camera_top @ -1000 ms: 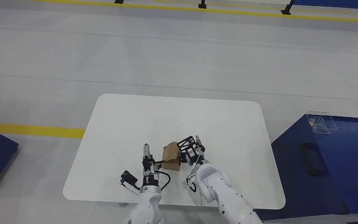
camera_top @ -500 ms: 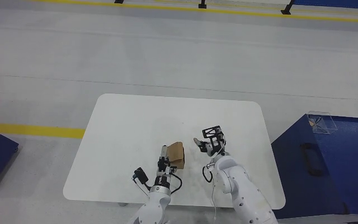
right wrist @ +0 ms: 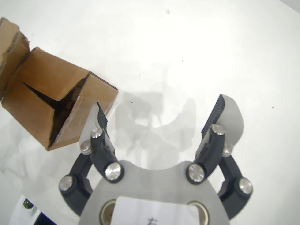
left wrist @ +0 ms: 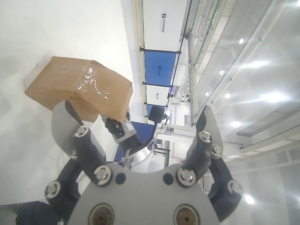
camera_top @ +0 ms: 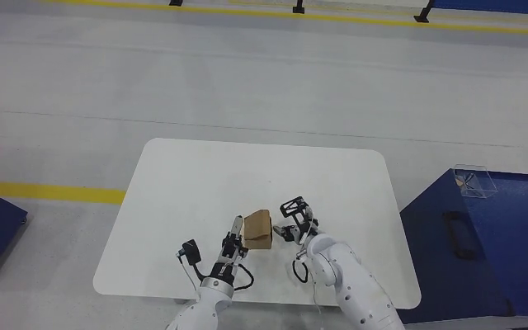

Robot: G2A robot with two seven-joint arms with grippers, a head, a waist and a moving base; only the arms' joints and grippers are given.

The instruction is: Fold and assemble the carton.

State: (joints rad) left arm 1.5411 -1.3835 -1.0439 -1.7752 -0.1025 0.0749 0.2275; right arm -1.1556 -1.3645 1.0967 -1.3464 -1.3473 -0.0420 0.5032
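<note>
Item: carton (camera_top: 258,228), brown cardboard, one piece, lying on its side on the white tabletop (camera_top: 206,173) close to the near edge, roughly midway along it, between the two hands. The end facing the right wrist view has its flaps folded inward with dark slits left where they meet; a strip of glossy clear tape runs over one edge, and a loose flap sticks out at the far end. Left hand (left wrist: 134,118): fingers spread wide apart and holding nothing, one fingertip (left wrist: 62,113) against the carton's lower edge, the other standing free in the air. Right hand (right wrist: 161,108): fingers likewise spread apart and holding nothing, low over bare tabletop, one fingertip (right wrist: 99,114) just beside the corner of the carton's flapped end. Surroundings: blue cabinet (camera_top: 462,247) just off the tabletop's right side, with a small clear container (camera_top: 472,179) on it; yellow floor line (camera_top: 58,193) off the left side.
</note>
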